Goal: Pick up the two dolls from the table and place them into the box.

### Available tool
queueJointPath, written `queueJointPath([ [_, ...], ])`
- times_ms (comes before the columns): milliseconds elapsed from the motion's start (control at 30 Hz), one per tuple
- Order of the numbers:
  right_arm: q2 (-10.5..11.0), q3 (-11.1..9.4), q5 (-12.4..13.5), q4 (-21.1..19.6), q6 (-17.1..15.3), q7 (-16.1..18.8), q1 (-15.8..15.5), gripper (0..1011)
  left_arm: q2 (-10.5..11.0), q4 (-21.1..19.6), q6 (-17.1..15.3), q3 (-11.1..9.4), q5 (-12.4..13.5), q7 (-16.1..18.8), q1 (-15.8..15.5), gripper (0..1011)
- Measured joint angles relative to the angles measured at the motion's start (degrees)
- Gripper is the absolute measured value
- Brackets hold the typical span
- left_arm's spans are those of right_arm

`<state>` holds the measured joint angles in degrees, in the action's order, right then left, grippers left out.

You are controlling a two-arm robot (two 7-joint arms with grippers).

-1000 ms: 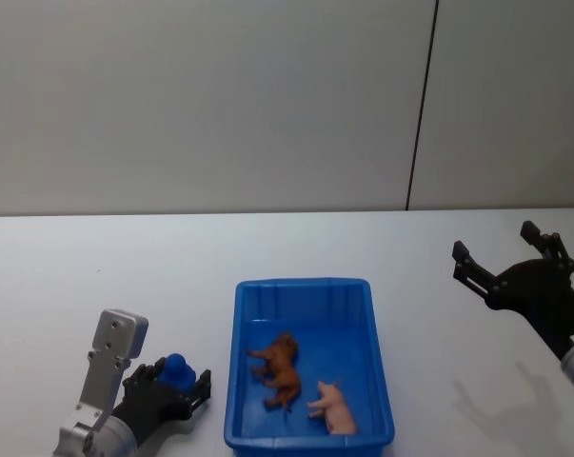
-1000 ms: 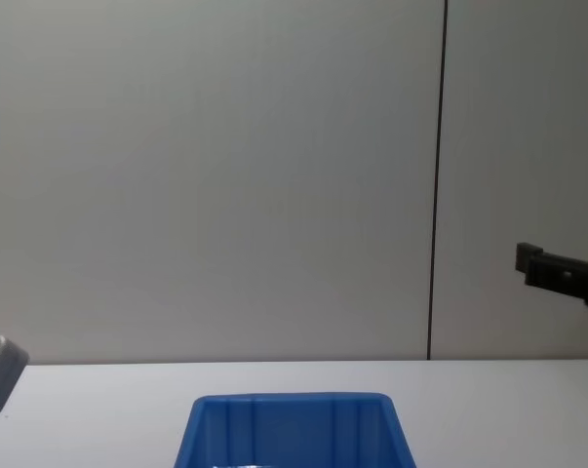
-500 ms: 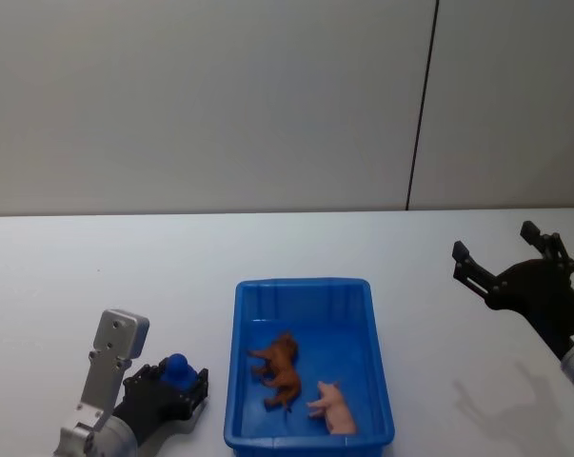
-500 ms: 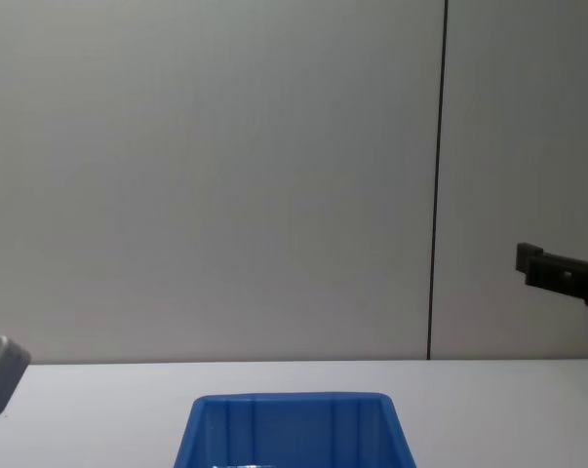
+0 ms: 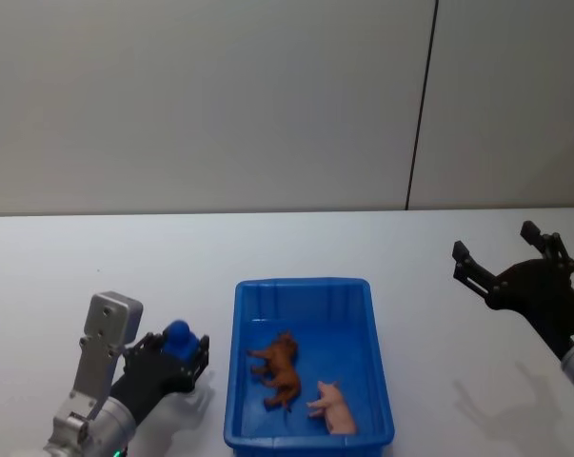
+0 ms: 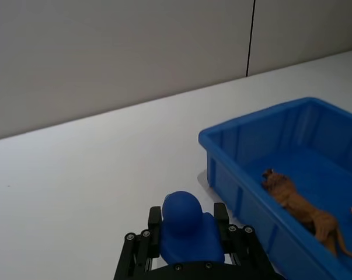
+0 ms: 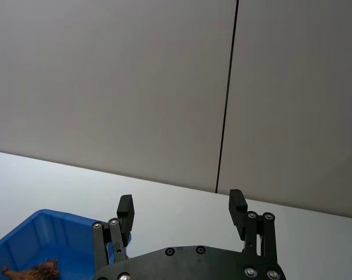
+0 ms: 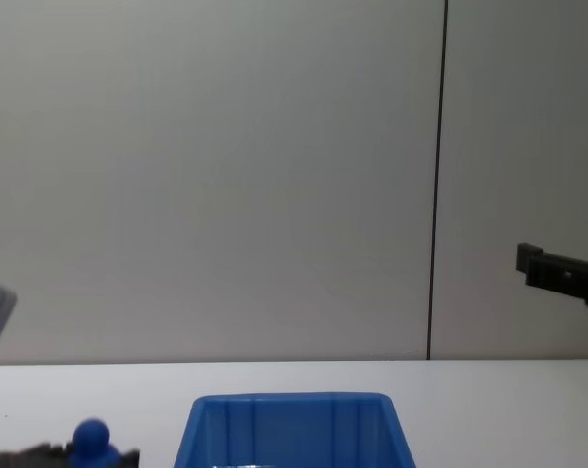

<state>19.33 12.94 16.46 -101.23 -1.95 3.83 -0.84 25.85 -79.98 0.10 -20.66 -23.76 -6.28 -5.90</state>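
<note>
Blue doll (image 6: 187, 229) is sitting clenched between the left gripper's (image 5: 177, 354) jaws, just beside the blue bin (image 5: 377, 381); lifting clear of the rim before crossing should help. The right gripper (image 5: 501, 264) is hanging spread, empty.

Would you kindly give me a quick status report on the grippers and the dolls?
Left gripper shut on blue doll, left of box. Right gripper open, empty. Brown toy and pink toy in box. Path clear.
</note>
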Motion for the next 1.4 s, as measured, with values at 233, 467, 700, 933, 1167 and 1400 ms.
queueJointPath([
  [233, 0.0, 0.0, 0.0, 0.0, 0.0, 0.0, 0.0, 1001, 0.3, -2.5, 3.1, 0.5, 0.7, -1.2, 0.0, 515],
  [467, 0.0, 0.0, 0.0, 0.0, 0.0, 0.0, 0.0, 1001, 0.0, -4.4, 5.6, 0.9, 0.8, -5.0, -1.3, 473],
  [700, 0.0, 0.0, 0.0, 0.0, 0.0, 0.0, 0.0, 1001, -0.8, -4.8, 5.6, 1.0, -0.2, -9.7, -3.0, 419],
  [933, 0.0, 0.0, 0.0, 0.0, 0.0, 0.0, 0.0, 1001, -1.8, -4.0, 3.7, 0.8, -1.5, -14.8, -4.9, 385],
  [1167, 0.0, 0.0, 0.0, 0.0, 0.0, 0.0, 0.0, 1001, -3.4, -1.6, -0.3, 0.2, -2.8, -21.2, -7.6, 339],
  [1400, 0.0, 0.0, 0.0, 0.0, 0.0, 0.0, 0.0, 1001, -5.1, 2.0, -4.9, -0.5, -3.6, -27.3, -10.5, 541],
])
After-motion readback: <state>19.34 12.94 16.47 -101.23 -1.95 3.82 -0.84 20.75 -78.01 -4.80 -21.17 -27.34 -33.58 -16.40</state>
